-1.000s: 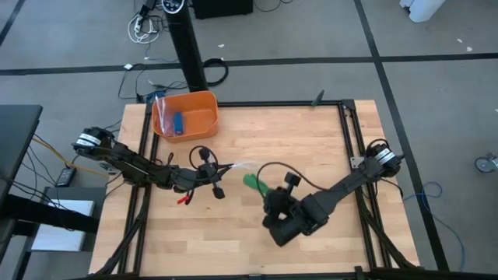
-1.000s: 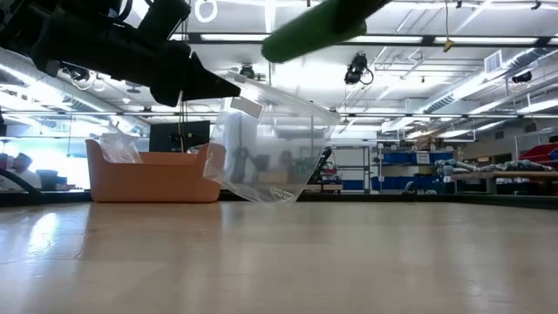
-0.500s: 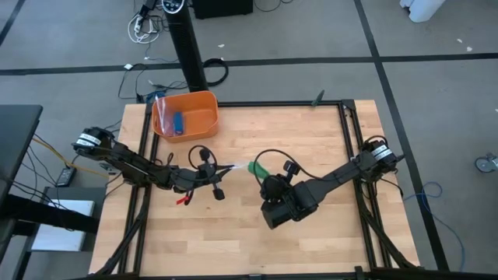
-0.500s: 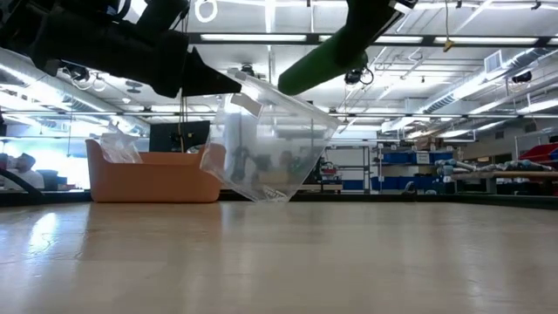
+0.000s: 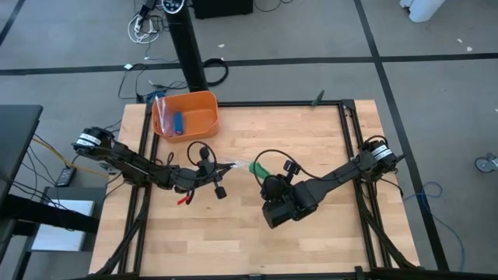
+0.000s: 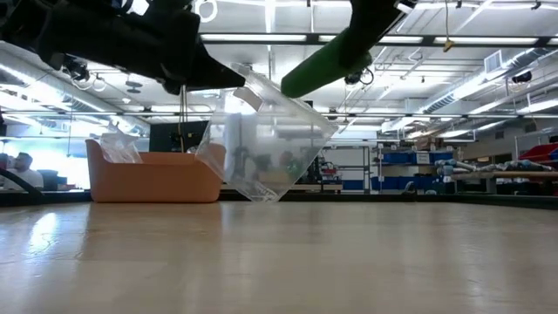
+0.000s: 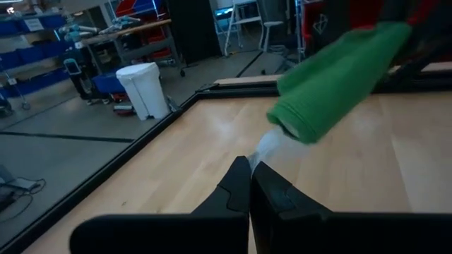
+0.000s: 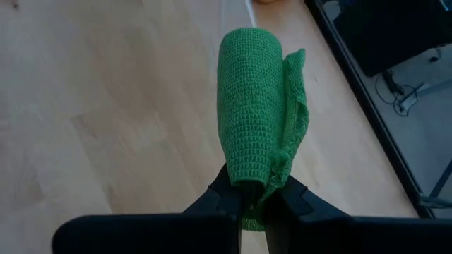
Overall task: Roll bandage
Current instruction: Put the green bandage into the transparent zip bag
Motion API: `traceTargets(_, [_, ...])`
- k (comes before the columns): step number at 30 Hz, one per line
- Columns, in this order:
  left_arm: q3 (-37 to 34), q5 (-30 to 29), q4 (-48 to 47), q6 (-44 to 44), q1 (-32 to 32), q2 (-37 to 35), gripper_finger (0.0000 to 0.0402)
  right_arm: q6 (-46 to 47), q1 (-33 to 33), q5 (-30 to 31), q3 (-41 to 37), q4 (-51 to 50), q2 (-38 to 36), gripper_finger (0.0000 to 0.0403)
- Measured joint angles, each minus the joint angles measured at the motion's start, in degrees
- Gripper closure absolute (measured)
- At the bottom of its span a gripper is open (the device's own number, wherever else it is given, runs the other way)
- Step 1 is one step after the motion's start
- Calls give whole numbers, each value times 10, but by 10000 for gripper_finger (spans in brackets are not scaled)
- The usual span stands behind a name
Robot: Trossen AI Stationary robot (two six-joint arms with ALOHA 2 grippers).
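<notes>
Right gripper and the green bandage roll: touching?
Touching. In the right wrist view the right gripper's fingers pinch the roll's near end.

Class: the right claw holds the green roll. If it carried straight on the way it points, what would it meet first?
Most likely the clear plastic bag held up by the left claw; the bandage tip points at its mouth, though depth is uncertain.

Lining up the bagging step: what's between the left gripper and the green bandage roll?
Only the clear plastic bag, pinched by the left gripper; its mouth meets the green fabric bandage roll, per left wrist view.
</notes>
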Motion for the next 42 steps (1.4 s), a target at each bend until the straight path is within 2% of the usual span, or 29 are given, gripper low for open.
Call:
traceTargets(6, [19,0,-8,-19,0,0,402,11,2,2,0,-3,0,377])
traceTargets(14, [50,0,-92,-51,0,0,402,24,12,19,0,-4,0,377])
traceTargets(29, [82,-10,-92,-98,0,0,402,8,-2,-4,0,-4,0,377])
traceTargets(34, [91,-4,-95,-96,0,3,402,-17,-18,-6,0,13,0,377])
traceTargets(42, [94,-2,-105,-101,0,3,402,-143,-18,-43,0,109,0,377])
